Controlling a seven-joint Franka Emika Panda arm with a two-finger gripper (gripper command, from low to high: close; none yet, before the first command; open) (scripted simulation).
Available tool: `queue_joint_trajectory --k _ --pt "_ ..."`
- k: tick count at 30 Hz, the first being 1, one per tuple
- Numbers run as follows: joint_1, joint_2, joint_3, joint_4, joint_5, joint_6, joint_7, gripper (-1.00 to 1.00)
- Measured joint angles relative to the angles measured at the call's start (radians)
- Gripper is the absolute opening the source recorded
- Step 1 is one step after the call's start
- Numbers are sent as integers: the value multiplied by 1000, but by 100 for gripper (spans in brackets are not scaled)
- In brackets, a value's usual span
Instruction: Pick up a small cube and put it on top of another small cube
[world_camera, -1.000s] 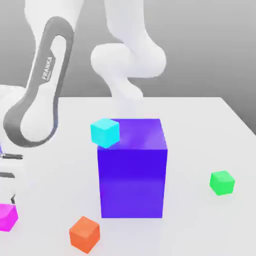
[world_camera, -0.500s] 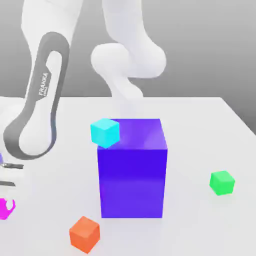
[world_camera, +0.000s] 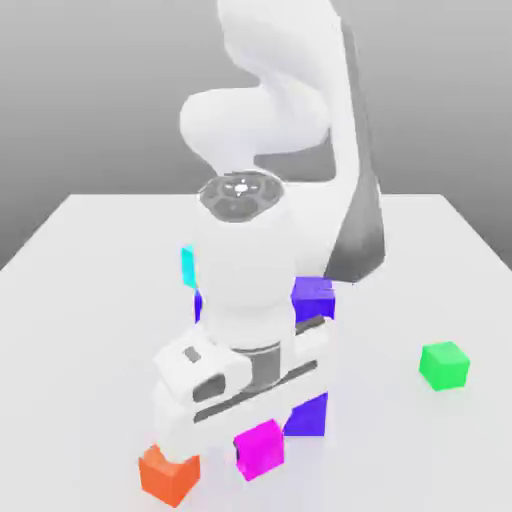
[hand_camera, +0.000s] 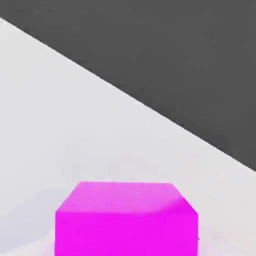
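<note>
The small cube (world_camera: 262, 450), bright magenta, hangs just under my hand with my gripper (world_camera: 253, 432) shut on it. It sits low in the exterior view, in front of the big blue-purple block (world_camera: 313, 297). In the hand view the same small cube (hand_camera: 127, 220) sits close to the camera, above the pale table (hand_camera: 60, 115). An orange cube (world_camera: 168, 473) rests on the table just to the exterior view's left of the held cube. A green cube (world_camera: 444, 364) lies apart at the exterior view's right. A sliver of a cyan cube (world_camera: 187, 266) shows behind the arm.
My white arm (world_camera: 245, 270) covers most of the blue-purple block and the middle of the white table (world_camera: 90, 300). The table's far edge meets a grey backdrop.
The arm has swung from the exterior view's left to the middle, carrying the magenta cube from the left edge to a spot beside the orange cube. The gripper closed on it a second ago.
</note>
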Motion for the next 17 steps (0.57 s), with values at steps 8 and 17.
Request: queue_joint_trajectory --k 8,17 --pt "428 -227 239 -226 -118 13 116 -100" --pt "437 -61 225 -242 -179 192 168 100"
